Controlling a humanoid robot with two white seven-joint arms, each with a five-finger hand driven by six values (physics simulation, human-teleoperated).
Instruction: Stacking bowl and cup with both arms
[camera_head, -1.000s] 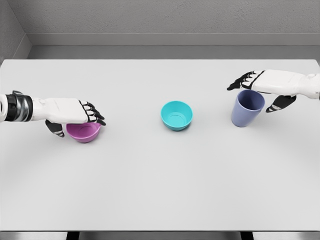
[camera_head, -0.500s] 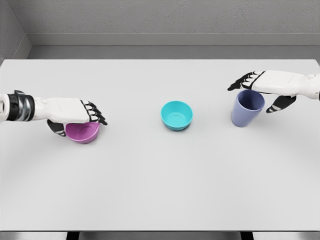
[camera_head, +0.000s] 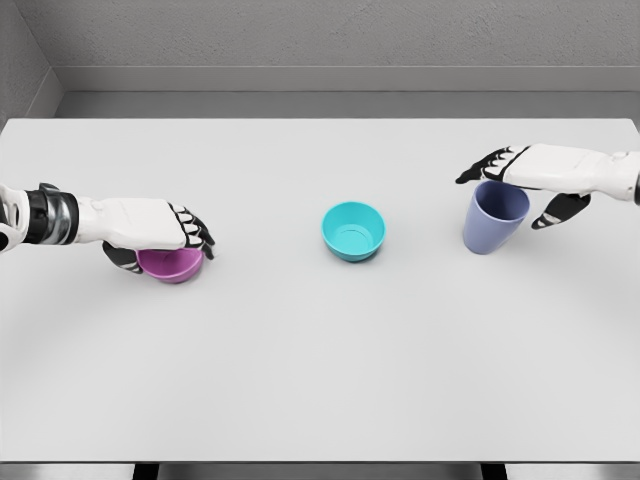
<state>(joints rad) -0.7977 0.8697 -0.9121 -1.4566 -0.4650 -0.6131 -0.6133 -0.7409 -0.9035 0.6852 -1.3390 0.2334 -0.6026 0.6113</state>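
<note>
With the left hand (camera_head: 150, 228) clamped over the small purple plastic bowl (camera_head: 172, 265) left of the round teal plastic bowl (camera_head: 353, 231), and the right hand (camera_head: 525, 172) spread above the blue-grey plastic cup (camera_head: 494, 216), grips should be secure before lifting.

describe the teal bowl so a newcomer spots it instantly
On the white table, look to the middle, between the two hands. The teal bowl sits there alone and untouched, open side up; the purple bowl is under the left hand and the blue cup is taller.
</note>
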